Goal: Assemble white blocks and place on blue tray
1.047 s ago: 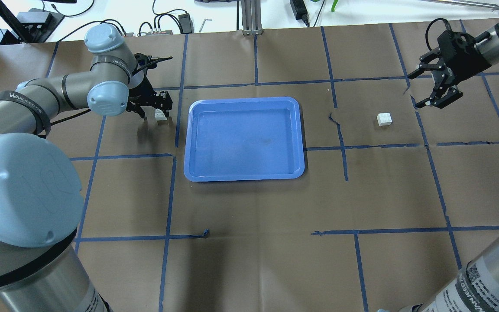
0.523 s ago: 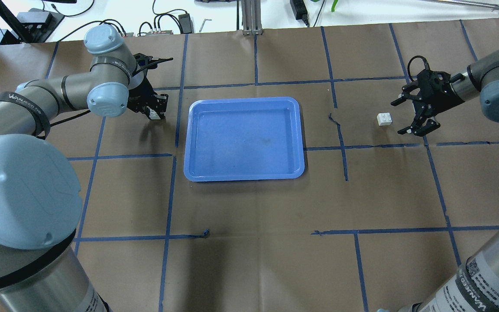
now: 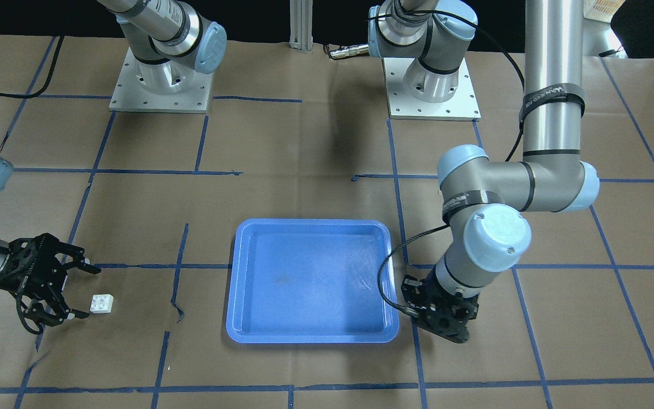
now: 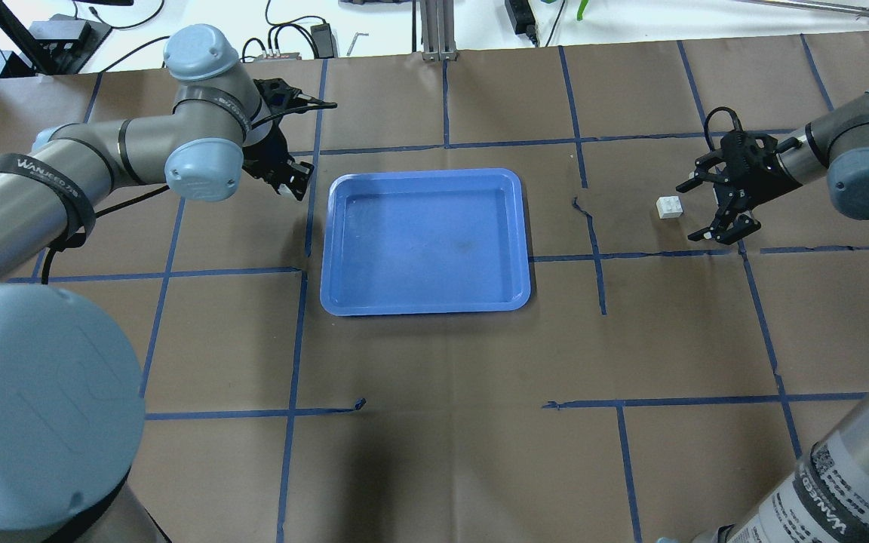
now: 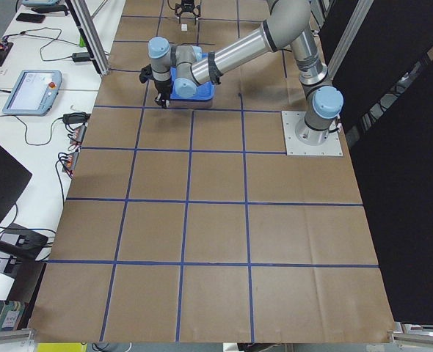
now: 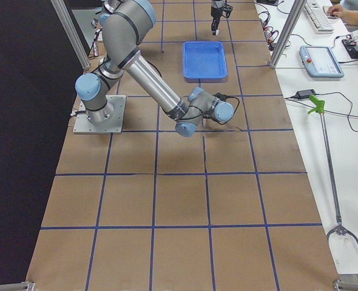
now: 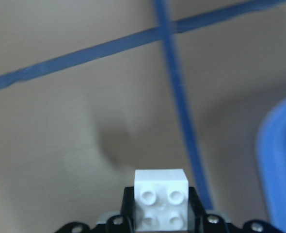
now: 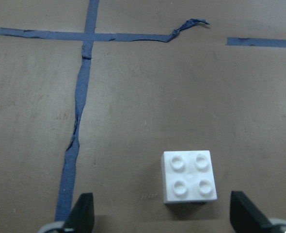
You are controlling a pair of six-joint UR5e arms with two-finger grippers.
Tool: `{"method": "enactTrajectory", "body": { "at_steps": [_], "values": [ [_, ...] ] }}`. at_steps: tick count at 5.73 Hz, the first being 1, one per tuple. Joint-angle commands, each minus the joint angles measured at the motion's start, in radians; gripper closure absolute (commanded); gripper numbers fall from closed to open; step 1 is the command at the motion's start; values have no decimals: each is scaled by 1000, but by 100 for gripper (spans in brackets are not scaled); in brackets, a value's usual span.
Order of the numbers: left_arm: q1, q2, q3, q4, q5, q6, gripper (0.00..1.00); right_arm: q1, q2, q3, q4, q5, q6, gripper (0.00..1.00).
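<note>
One white block (image 4: 669, 207) lies on the brown table right of the blue tray (image 4: 425, 240); it also shows in the front view (image 3: 102, 304). My right gripper (image 4: 692, 212) is open, low over the table. In the right wrist view the block (image 8: 188, 176) sits just ahead of and between the two fingertips (image 8: 84, 213), untouched. My left gripper (image 4: 293, 176) is shut on the other white block (image 7: 161, 199), studs facing the camera, and holds it above the table just left of the tray's far left corner (image 7: 281, 165).
Blue tape lines (image 4: 594, 249) cross the brown paper cover. Cables and power boxes (image 4: 306, 34) lie past the far edge. The arm bases (image 3: 159, 85) stand at the robot's side. A tablet (image 6: 321, 60) lies on a side bench.
My left gripper has shut on its white block, lifted it and moved right toward the tray. My right gripper has come down and in, open, up to the other block.
</note>
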Motion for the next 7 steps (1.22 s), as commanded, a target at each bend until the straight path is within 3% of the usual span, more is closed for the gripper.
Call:
{"method": "enactTrajectory", "body": {
  "at_steps": [1, 2, 4, 5, 6, 7],
  "values": [
    [-156, 39, -27, -22, 19, 294, 100, 2, 0, 0, -4, 24, -4, 24],
    [-215, 25, -28, -18, 65, 464, 100, 3, 0, 0, -6, 24, -7, 34],
    [-266, 19, -60, 11, 69, 791, 100, 5, 0, -3, -15, 24, -17, 50],
    [-269, -5, -60, 48, 67, 797, 100, 6, -2, -3, -35, 24, -20, 68],
    [-270, -54, -62, 109, 55, 793, 98, 8, -3, -5, -41, 24, -28, 79],
    [-272, -64, -63, 117, 55, 794, 91, 11, -11, -11, -41, 24, -21, 80]
  ]
}}
